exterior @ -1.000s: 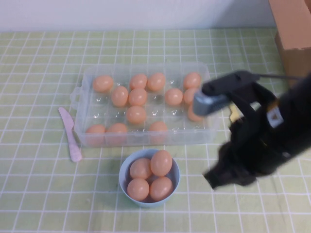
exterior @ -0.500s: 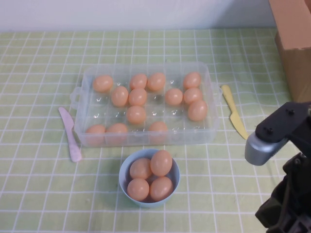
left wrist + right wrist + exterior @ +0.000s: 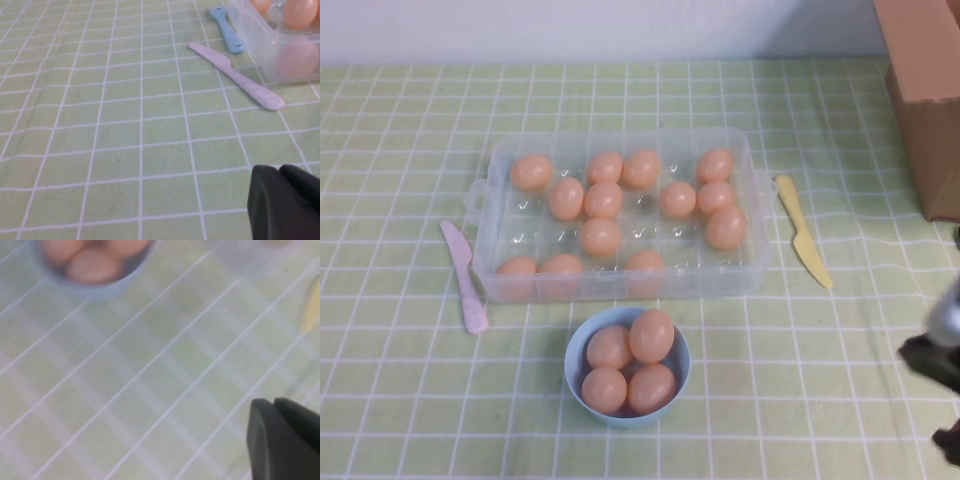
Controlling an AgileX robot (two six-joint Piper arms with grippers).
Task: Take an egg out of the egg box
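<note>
Black right tool (image 3: 280, 440) sits at the near right edge of the desk, well right of the egg box; only a dark bit of that arm shows in the high view. In its wrist view the two fingers lie pressed together, nothing between them, over bare checked cloth, with the blue bowl (image 3: 92, 270) blurred ahead. Left tool (image 3: 282, 200) is out of the high view; its own camera has it low over the green checked desk (image 3: 125, 150), left of the egg box, fingers closed tight and holding nothing.

Egg box (image 3: 620, 285), clear plastic with small side handles, lies mid-desk. It holds thirteen peach-orange eggs, all seated in cups. The egg (image 3: 726, 227) nearest the right tool sits at the box's right end, just in front of another egg. No egg is in either tool.

Light-blue bowl (image 3: 575, 375) stands just in front of the egg box, close to its near wall, with four eggs piled inside. Pink plastic knife (image 3: 466, 280) lies just left of the box, near its left handle. Yellow plastic knife (image 3: 802, 240) lies just right of the box. The box's left handle looks blue in the left wrist view. Brown cardboard box (image 3: 925, 100) stands well right of the egg box, at the far right of the desk.
</note>
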